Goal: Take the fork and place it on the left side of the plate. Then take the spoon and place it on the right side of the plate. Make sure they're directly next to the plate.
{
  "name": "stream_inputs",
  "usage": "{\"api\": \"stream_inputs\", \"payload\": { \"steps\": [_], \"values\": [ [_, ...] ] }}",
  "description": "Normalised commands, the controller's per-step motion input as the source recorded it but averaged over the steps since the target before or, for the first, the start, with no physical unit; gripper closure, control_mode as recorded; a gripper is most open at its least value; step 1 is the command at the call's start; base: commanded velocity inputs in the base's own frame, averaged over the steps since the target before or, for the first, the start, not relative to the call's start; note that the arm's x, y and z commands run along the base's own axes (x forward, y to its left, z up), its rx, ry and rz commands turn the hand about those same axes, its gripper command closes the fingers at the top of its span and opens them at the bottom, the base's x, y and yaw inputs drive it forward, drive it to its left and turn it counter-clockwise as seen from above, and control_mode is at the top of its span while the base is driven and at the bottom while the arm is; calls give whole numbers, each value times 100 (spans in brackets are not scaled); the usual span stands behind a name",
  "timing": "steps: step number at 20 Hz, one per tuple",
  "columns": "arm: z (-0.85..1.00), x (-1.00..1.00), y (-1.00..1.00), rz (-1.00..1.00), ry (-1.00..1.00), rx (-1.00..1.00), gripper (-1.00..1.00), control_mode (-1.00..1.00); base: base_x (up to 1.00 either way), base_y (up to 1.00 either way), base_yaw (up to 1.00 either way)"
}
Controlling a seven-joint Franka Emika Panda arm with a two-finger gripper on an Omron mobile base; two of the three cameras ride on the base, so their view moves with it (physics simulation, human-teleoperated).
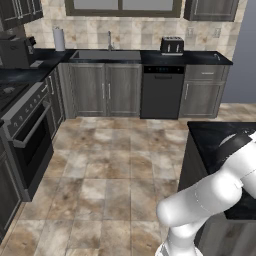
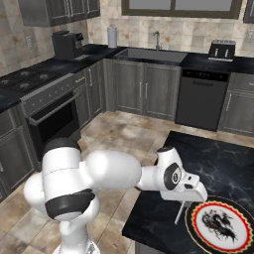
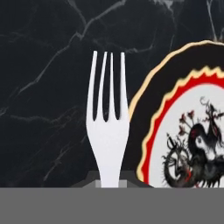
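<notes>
You're holding the fork (image 3: 106, 131) in the gripper (image 2: 184, 198), jaws closed on its handle, tines pointing away in the hand view. It's hanging over the black marble counter (image 2: 163, 213), just left of the plate (image 2: 222, 224), its tines close beside the plate rim. Farther back, the dishwasher (image 2: 201, 97), sink (image 2: 151, 52) and toaster (image 2: 222, 49) are lining the far wall.

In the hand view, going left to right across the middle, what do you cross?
Bare black marble counter → the fork, tines pointing up in the picture → a thin strip of counter → the plate, running off the right edge.
</notes>
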Motion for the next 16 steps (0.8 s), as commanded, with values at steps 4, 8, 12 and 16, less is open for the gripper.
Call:
{"api": "stream_inputs", "payload": {
  "steps": [4, 8, 12, 16],
  "values": [
    [0, 7, 1, 0, -2, 0, 100, -100, 0, 0, 0],
    [-5, 0, 2, 0, -1, -1, 100, -100, 0, 0, 0],
    [-6, 0, 3, 0, -1, -1, -100, -100, 0, 0, 0],
    [0, 0, 0, 0, -4, 0, -100, -100, 0, 0, 0]
  ]
}}
